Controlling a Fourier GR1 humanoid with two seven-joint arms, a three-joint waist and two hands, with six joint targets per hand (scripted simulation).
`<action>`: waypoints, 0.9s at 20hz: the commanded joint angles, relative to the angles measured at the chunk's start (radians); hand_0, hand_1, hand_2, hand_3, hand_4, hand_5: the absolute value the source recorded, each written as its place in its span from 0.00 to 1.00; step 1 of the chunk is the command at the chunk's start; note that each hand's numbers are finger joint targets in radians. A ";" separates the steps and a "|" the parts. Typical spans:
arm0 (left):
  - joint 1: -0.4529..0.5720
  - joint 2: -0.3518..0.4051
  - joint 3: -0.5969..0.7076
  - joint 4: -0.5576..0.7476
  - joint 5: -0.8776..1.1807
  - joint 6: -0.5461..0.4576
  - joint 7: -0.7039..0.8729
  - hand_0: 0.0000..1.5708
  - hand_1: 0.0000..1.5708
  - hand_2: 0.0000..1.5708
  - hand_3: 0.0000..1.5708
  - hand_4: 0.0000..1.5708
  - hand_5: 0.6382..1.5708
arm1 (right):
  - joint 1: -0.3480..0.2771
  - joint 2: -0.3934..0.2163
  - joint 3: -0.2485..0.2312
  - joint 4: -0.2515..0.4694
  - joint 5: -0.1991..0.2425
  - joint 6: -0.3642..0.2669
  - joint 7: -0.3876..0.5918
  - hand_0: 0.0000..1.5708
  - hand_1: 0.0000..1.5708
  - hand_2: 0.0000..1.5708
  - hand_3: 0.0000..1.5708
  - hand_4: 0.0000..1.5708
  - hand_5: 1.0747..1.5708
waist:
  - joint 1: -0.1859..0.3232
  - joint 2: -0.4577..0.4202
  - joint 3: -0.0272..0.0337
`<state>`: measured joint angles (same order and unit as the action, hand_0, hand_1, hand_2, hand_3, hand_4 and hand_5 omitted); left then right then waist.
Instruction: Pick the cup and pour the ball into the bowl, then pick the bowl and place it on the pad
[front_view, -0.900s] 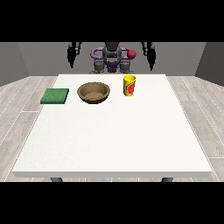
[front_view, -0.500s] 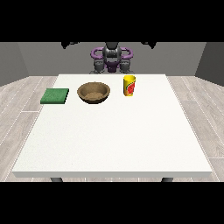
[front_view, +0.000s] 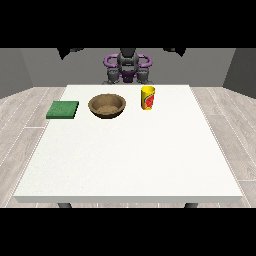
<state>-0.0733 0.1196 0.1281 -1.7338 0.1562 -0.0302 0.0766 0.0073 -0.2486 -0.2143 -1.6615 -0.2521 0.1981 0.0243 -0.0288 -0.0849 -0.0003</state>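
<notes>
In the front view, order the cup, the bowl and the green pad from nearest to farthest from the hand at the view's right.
Measured from the hand at the view's right, raised at the top edge:
1. cup, right of the bowl.
2. bowl, middle.
3. green pad, far left.

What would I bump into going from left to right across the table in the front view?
Green pad → brown bowl → yellow cup.
</notes>
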 joint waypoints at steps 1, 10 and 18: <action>-0.076 0.039 0.076 0.069 0.052 -0.040 -0.078 0.00 0.00 0.00 0.00 0.00 0.97 | -0.026 0.027 0.016 0.038 0.038 0.008 -0.086 0.00 0.00 0.00 0.00 0.00 1.00 | -0.001 0.106 0.0002; -0.049 -0.083 -0.021 0.270 -0.105 0.018 -0.407 0.00 0.00 0.00 0.00 0.00 0.95 | -0.081 0.002 -0.041 0.134 0.019 0.058 -0.179 0.00 0.00 0.00 0.00 0.00 1.00 | -0.016 0.189 0.0003; -0.185 -0.119 -0.057 0.583 -0.127 0.189 -0.657 0.00 0.00 0.00 0.00 0.00 0.95 | -0.145 0.009 -0.015 0.145 0.054 0.062 -0.225 0.00 0.00 0.00 0.00 0.00 1.00 | -0.089 0.283 0.0000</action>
<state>-0.2089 0.0172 0.1073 -1.2674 0.0363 0.0883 -0.4746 -0.1060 -0.2363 -0.2162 -1.5642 -0.2068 0.2533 -0.1550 -0.1102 0.1663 -0.0005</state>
